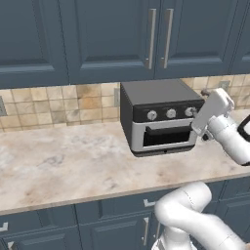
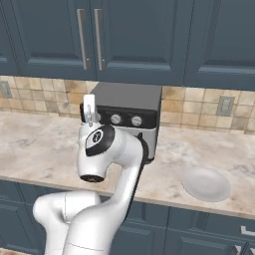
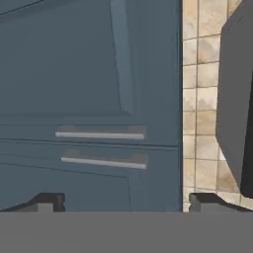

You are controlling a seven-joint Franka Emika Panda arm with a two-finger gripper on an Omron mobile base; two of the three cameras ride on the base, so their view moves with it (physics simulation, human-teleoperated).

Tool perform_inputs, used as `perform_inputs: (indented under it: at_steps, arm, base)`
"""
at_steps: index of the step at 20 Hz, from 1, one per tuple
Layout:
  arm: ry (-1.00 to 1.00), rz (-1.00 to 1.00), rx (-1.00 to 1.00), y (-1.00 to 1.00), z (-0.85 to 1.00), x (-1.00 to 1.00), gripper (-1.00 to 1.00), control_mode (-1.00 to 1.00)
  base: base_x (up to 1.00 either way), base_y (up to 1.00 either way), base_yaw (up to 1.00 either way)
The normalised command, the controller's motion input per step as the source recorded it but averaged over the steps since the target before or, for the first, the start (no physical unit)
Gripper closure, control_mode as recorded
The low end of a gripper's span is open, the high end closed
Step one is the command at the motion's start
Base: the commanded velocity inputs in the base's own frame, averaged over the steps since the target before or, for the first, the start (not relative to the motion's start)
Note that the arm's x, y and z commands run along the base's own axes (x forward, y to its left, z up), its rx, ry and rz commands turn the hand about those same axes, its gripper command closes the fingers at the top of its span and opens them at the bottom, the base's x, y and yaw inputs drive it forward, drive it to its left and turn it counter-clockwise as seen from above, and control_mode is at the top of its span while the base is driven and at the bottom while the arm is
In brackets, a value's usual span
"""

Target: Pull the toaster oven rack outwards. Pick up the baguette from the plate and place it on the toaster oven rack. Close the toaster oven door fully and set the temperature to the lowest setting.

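The boxy dark grey toaster oven [image 1: 161, 117] with its black control strip and three small silver knobs [image 1: 171, 114] stands on the mottled beige stone counter [image 1: 58, 166], backed against the tan tiled wall [image 1: 58, 105] and beneath the dark blue wall cabinets [image 1: 112, 39]. Its light grey door [image 1: 166, 136] with the long dark window slot stands upright and shut against the oven front. The white arm's two-finger gripper [image 1: 199, 113] hovers just beside the right end of the control strip in the left base view, near the rightmost knob; whether it touches the knob I cannot tell. In the hand view the two dark fingertips [image 3: 47, 201] stand wide apart with nothing between them, so the tool is released and carries nothing; past them run the cabinet doors with their two silver bar handles [image 3: 101, 134], and the oven's dark grey top [image 3: 234, 99] shows at the right edge. In the right base view the plain pale round plate [image 2: 206, 183] lies bare on the counter to the right of the oven, well apart from it
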Motion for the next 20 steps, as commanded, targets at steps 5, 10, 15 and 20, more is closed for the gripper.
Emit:
perform_inputs:
  at_steps: [5, 10, 15, 20]
  arm:
    - [0.27, -0.21, -0.68, -0.1, -0.38, 0.17, -1.0, -1.0]
    - [0.24, -0.26, -0.63, -0.24, -0.45, 0.06, -1.0, -1.0]
    - [0.17, -0.21, -0.25, -0.22, -0.25, 0.04, -1.0, -1.0]
    - [0.01, -0.01, 0.09, -0.24, -0.04, 0.0, -1.0, -1.0]
  base:
    - [0.0, 0.0, 0.0]
    - [0.0, 0.0, 0.0]
    - [0.0, 0.0, 0.0]
    - [0.0, 0.0, 0.0]
